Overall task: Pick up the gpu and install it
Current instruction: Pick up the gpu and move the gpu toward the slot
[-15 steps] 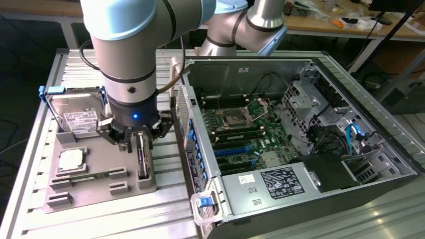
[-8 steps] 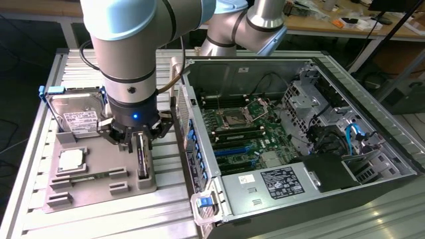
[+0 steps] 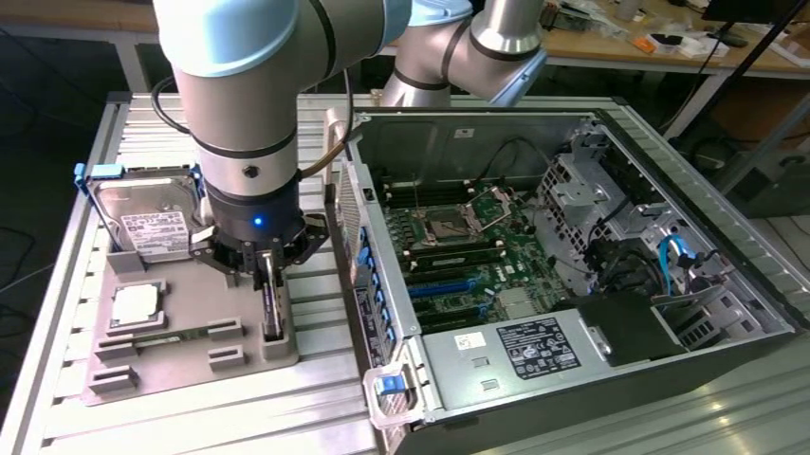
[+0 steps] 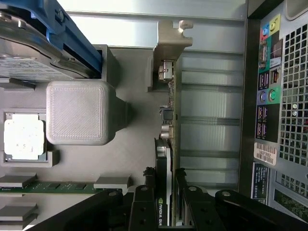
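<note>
Clamped is how I am reading the black two-finger gripper (image 3: 266, 282): in the wrist view its pads (image 4: 144, 198) are sitting tight against both faces of the thin, dark, rectangular gpu (image 4: 165, 149), with no gap that I can make out. The gpu is standing on its long edge in a slot of the matte grey, layer-printed plastic fixture tray (image 3: 190, 370), not yet lifted. I am holding it near the end away from its dull grey metal bracket (image 4: 171, 42). I am judging that off-centre hold as the main risk. The bracket end is probably heavier, so the card could be pivoting between smooth pads, or jamming in the slot if the pull is not running straight. The bracket's bent tab could also be snagging on the tray wall beside it. Just beside the tray, on the exterior view's right, the open grey sheet-steel computer case (image 3: 481, 142) is standing near, so a swinging card could be striking its hard rear panel. Farther out on the tray, a silver hard drive with a white label and blue-edged frame (image 3: 150, 226) is leaning upright. A small square silver chip (image 3: 137, 305) is lying flat in its pocket. The ribbed aluminium table (image 3: 317, 408) is carrying everything.
</note>
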Available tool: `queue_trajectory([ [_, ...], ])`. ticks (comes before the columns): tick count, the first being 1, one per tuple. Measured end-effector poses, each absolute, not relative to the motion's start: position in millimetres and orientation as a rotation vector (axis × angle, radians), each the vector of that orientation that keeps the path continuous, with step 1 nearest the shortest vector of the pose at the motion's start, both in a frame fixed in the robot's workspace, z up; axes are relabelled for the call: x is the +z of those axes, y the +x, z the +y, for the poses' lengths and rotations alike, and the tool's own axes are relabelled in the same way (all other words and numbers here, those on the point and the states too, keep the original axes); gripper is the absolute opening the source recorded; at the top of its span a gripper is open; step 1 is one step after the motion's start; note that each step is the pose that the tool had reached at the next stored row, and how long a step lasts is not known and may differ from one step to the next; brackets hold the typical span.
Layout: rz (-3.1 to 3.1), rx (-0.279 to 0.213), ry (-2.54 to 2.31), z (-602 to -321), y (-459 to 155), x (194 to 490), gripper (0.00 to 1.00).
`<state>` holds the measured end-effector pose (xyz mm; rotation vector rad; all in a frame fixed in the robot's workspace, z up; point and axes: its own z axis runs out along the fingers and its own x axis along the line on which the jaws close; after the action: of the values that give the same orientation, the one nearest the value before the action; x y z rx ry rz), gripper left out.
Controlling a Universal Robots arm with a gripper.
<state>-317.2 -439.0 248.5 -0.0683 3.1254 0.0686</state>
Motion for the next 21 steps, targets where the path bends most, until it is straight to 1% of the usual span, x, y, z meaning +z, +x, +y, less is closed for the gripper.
queue_trajectory([
  [7, 3.125, 0.069, -0.068, -439, -317, 251, 0.27],
  [21, 3.125, 0.062, -0.068, -438, -317, 284, 0.27],
])
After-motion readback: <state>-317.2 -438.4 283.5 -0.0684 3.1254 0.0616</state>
